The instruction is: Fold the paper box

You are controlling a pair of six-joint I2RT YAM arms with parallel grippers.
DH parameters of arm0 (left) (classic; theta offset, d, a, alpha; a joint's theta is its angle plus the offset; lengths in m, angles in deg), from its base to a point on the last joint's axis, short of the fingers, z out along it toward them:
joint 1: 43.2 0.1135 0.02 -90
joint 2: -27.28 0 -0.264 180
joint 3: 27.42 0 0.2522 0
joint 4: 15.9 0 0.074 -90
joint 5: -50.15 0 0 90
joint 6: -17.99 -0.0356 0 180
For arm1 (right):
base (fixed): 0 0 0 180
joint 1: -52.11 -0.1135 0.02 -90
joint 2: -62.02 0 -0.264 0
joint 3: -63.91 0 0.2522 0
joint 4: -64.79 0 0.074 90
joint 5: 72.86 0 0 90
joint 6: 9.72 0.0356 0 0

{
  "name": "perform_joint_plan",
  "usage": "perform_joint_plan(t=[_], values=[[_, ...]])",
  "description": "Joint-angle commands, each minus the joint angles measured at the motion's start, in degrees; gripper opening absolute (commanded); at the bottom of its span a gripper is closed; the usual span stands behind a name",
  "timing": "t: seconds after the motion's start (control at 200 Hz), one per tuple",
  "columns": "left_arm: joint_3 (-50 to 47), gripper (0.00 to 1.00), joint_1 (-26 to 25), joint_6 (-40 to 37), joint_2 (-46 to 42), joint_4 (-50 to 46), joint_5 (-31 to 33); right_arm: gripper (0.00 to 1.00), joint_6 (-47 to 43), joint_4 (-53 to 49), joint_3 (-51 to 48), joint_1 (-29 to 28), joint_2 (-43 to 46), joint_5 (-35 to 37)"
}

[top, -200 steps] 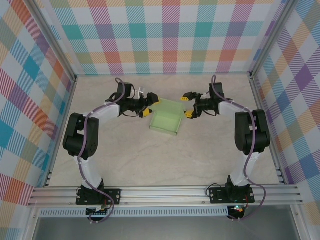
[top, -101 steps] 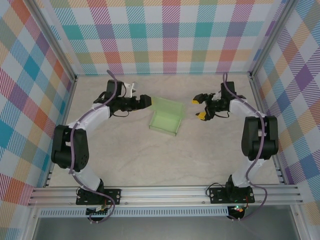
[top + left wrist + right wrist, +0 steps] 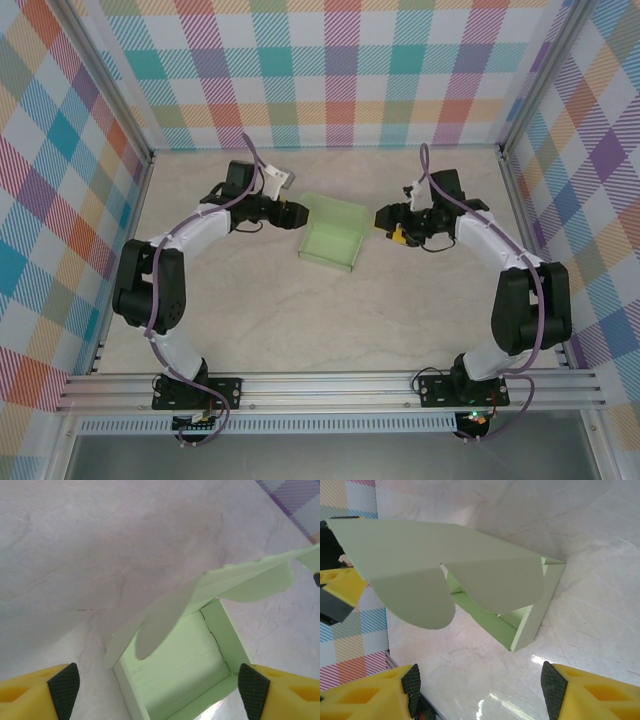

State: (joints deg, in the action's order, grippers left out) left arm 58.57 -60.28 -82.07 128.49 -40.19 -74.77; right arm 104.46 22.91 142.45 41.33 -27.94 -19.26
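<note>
A pale, marble-patterned tabletop (image 3: 330, 320) with faint grey veining sits inside a three-sided enclosure. The back wall (image 3: 340, 80), left wall (image 3: 50, 220) and right wall (image 3: 600, 200) all carry a checked print in teal, orange, purple, pink and yellow on white. Silver aluminium posts (image 3: 112, 95) rise at the rear corners. A ribbed aluminium rail (image 3: 330, 388) runs along the near edge.
</note>
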Motion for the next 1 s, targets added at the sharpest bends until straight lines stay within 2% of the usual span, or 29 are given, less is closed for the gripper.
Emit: perform_joint_plan(t=[0.0,0.105,0.365,0.565,0.765,0.995], values=[[2.05,0.79,-1.53,-2.33,1.0,-0.46,0.61,0.67,-4.23,1.12,2.1,-1.79,-1.64,-0.25],[2.83,0.74,-1.95,-2.15,1.62,-0.66,0.6,0.66,-4.41,1.34,2.59,-2.92,-2.48,0.78],[4.89,0.69,-2.06,-5.48,2.41,-2.87,1.55,0.64,-7.25,-1.13,6.86,-3.69,-5.53,3.7],[5.63,0.74,-1.6,-9.07,1.8,-4.4,1.6,0.6,-10.82,-2.94,9.61,-3.98,-7.59,5.82],[8.52,0.73,-1.29,-12.7,3.91,-7.51,-0.57,0.54,-14.11,-3.3,10.2,-4.84,-8.56,7.01],[13.72,0.63,-1.31,-14.39,8.17,-10.8,-1.02,0.5,-14.87,-2.99,10.58,-5.52,-9.45,8.32]])
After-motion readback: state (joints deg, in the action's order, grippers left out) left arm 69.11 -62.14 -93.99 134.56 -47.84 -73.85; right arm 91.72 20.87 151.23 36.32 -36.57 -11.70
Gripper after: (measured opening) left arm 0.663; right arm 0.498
